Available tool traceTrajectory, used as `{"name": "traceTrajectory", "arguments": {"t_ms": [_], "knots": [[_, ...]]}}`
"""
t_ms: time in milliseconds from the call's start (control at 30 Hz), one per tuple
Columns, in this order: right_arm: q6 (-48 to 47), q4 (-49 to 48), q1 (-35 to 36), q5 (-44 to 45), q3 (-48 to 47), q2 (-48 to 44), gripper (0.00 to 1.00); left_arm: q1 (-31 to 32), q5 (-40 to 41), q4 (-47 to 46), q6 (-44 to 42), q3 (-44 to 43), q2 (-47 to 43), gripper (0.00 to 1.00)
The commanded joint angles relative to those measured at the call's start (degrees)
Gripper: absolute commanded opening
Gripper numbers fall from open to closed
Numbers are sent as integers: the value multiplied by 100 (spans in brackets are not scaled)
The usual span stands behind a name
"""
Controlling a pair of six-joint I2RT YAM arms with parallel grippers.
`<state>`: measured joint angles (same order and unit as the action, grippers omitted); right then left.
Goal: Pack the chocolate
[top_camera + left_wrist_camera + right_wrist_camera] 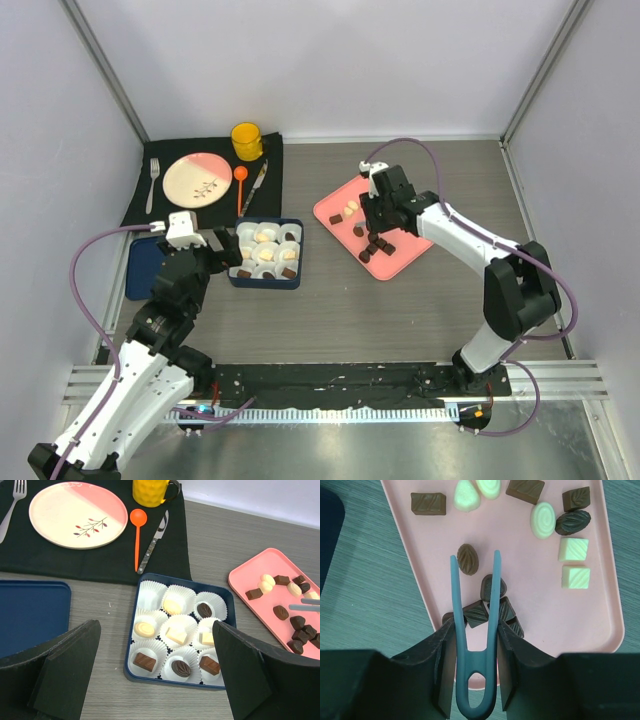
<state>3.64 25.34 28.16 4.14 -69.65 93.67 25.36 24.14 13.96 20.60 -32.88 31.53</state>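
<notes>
Several dark brown and cream-white chocolates [375,245] lie on a pink tray [405,258]. My right gripper [378,215] is shut on blue tongs [475,680] over the tray [430,545]. The tong tips are apart, with an oval dark chocolate [467,559] between them by the left tip. A cluster of dark pieces [492,607] lies under the tongs. The navy box [131,647] holds white paper cups, most with a chocolate in them; the top-left cup [149,596] is empty. My left gripper [156,630] is open and empty above the table, just left of the box [265,284].
A black placemat [215,215] at the back left carries a pink-and-cream plate [197,178], fork [152,185], orange spoon [240,185], knife [255,188] and yellow mug [247,141]. A navy lid [143,262] lies left of the box.
</notes>
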Motion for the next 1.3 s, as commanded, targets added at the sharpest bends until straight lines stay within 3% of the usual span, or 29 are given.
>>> {"name": "traceTrajectory", "arguments": {"t_ms": [0, 533, 867, 1267], "knots": [[93, -161, 75, -115, -172, 46, 40, -32, -59, -227, -12, -218, -15, 100], [5, -293, 234, -19, -216, 547, 38, -32, -23, -209, -30, -218, -42, 100], [-162, -188, 348, 131, -339, 301, 15, -32, -15, -218, -30, -218, -33, 100], [-302, -275, 1199, 87, -1498, 415, 13, -32, -6, -209, -47, -236, 29, 100]]}}
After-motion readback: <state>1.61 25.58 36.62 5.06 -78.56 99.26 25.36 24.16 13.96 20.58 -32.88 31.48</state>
